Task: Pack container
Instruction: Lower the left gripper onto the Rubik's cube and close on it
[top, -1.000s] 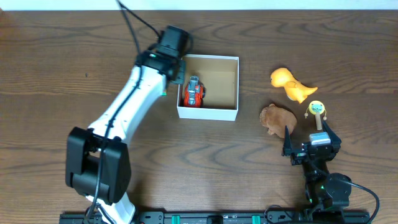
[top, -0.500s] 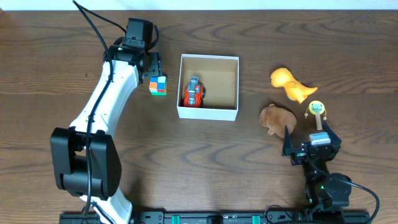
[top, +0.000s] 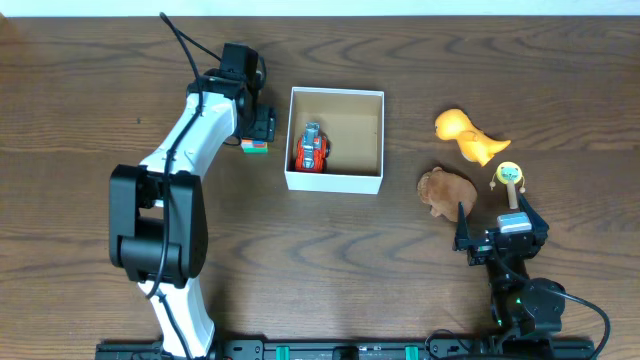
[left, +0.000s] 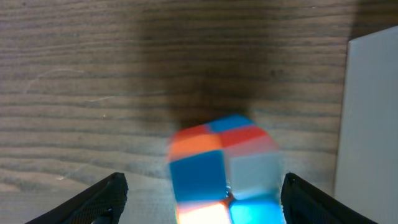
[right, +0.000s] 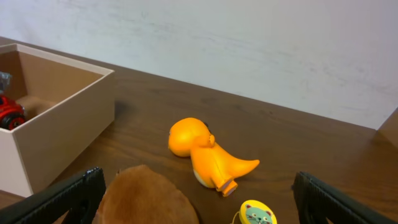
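Observation:
The container (top: 335, 183) is a white box with a tan inside, mid-table, holding a red toy car (top: 311, 149). It also shows in the right wrist view (right: 56, 130) and as a white wall in the left wrist view (left: 370, 118). A multicoloured cube (top: 256, 146) lies on the table just left of the box. My left gripper (top: 262, 124) hovers over the cube, jaws open on either side of it (left: 224, 177). My right gripper (top: 497, 225) is open and empty near the front edge, facing a brown plush (top: 447, 190).
An orange dinosaur toy (top: 468, 136) lies right of the box, also in the right wrist view (right: 208, 155). A small yellow cat-face toy (top: 509, 176) sits below it. The brown plush (right: 146, 199) fills the lower middle of the right wrist view.
My left arm left the box, swung out to the left, then came back right over the cube. The cube appeared beside the box. The right arm has not moved.

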